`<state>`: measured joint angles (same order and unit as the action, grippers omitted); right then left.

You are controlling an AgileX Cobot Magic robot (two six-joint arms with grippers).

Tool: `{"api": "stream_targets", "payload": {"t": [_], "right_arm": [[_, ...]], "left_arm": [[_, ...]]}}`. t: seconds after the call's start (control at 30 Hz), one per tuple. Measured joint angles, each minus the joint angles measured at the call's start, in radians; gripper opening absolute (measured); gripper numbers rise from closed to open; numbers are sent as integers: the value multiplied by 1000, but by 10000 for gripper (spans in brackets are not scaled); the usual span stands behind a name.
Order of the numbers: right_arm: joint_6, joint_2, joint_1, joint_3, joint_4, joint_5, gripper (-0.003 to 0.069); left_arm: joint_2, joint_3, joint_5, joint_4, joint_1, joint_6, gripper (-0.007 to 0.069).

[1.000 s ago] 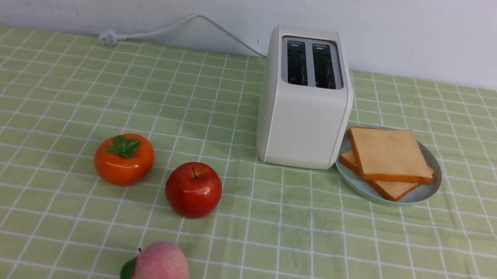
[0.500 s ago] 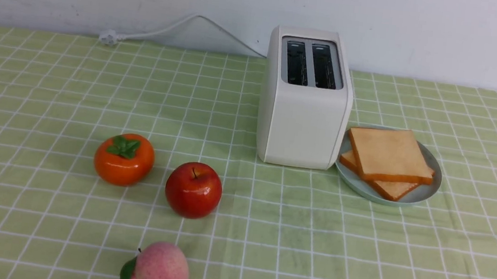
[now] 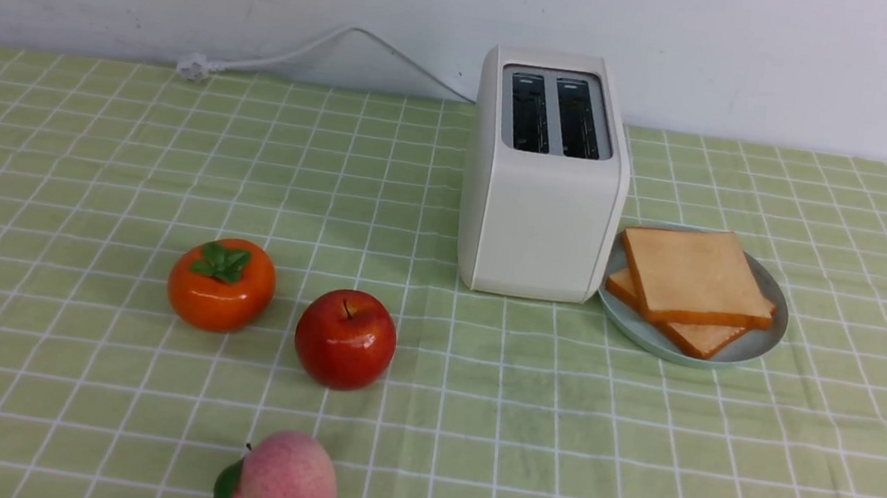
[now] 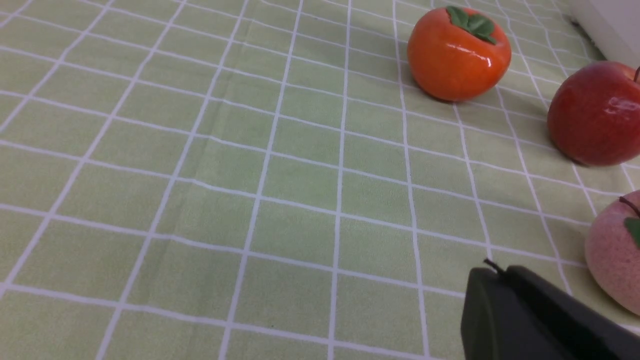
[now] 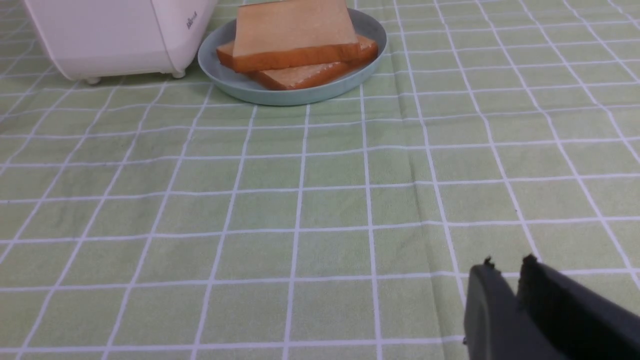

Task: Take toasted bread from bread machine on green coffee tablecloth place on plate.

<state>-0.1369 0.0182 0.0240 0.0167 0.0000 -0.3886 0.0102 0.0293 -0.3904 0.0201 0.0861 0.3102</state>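
Observation:
The cream-white bread machine (image 3: 543, 177) stands on the green coffee tablecloth (image 3: 556, 429), both dark slots empty. Two slices of toasted bread (image 3: 691, 273) lie stacked on the pale blue-green plate (image 3: 639, 330) right beside it; both also show in the right wrist view, the bread (image 5: 292, 32) on the plate (image 5: 280, 92) next to the machine (image 5: 115, 35). My left gripper (image 4: 497, 272) is shut and empty over bare cloth near the fruit. My right gripper (image 5: 507, 267) is part open and empty, well short of the plate. Neither arm shows in the front view.
A persimmon (image 3: 221, 284), a red apple (image 3: 345, 338) and a pink peach (image 3: 281, 483) sit on the left half of the cloth. The toaster's white cord (image 3: 290, 52) runs along the back wall.

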Motion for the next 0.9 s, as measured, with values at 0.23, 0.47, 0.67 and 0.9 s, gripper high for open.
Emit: {"api": "stream_targets", "payload": {"t": [0.23,0.47,0.67,0.9], "right_arm": [[0,0,0,0,0,0,99],[0,0,0,0,0,0,108],[0,0,0,0,0,0,116],[0,0,0,0,0,0,123]], "left_arm": [[0,0,0,0,0,0,3],[0,0,0,0,0,0,8],[0,0,0,0,0,0,17],[0,0,0,0,0,0,21]]}}
